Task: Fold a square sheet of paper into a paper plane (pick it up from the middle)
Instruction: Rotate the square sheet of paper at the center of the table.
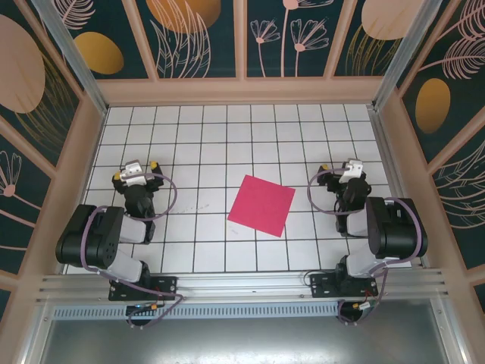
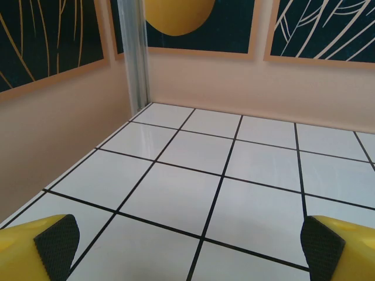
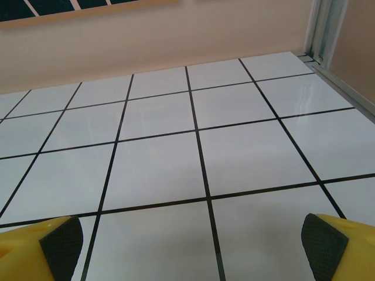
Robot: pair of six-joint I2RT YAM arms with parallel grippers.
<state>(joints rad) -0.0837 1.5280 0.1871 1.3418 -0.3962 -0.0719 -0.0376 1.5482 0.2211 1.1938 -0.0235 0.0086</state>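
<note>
The square sheet of paper (image 1: 262, 205), magenta-pink, lies flat and unfolded on the white grid table (image 1: 227, 136), turned a little like a diamond, midway between the two arms. My left gripper (image 1: 139, 171) hovers well to the paper's left, open and empty. In the left wrist view its yellow fingers with black pads (image 2: 57, 244) stand wide apart over bare tiles. To the paper's right my right gripper (image 1: 350, 170) is also open and empty. The right wrist view has its pads (image 3: 61, 247) far apart at the bottom corners. No paper plane is in view.
Peach walls with dark floral panels enclose the table on three sides, with metal posts at the back corners (image 2: 136, 58). An aluminium rail (image 1: 242, 292) carrying both arm bases runs along the near edge. Each gripper has bare tiles ahead of it.
</note>
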